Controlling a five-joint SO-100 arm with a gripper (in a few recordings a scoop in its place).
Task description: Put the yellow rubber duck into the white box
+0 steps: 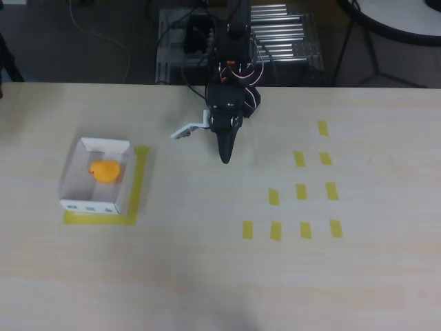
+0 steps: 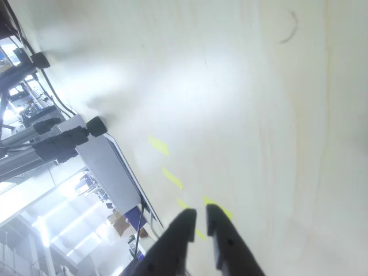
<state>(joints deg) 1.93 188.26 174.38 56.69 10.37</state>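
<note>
Already the small, rounded orange-yellow rubber duck (image 1: 105,170) sits inside the low-walled white cardboard box (image 1: 72,167), near its middle, over at about nine o'clock on the pale wood-grain table (image 1: 207,262) in the overhead view. So the job looks done to me: the toy is in its place and nothing seems left but for the arm to rest.

The black two-finger tool (image 1: 225,156) hangs well apart from the box, up near twelve o'clock, pointing down toward six. It holds nothing. In the wrist view its dark, tapered fingers (image 2: 177,238) stand close together with only a thin slit between them, so I take it as nearly closed and empty. A small white flat plate (image 1: 187,129) sticks out from its side toward nine o'clock.

The duck looks soft and smooth, a glossy blob with a darker spot at its upper left. The box is matte card, rectangular, with three small marks along its six o'clock wall, and it rests on a yellow tape outline (image 1: 140,181) that peeks out at its three and six o'clock edges. Flat yellow tape rectangles (image 1: 301,192) dot the table toward three o'clock. The tabletop is smooth and slightly shiny, with glare in the wrist view.
</note>
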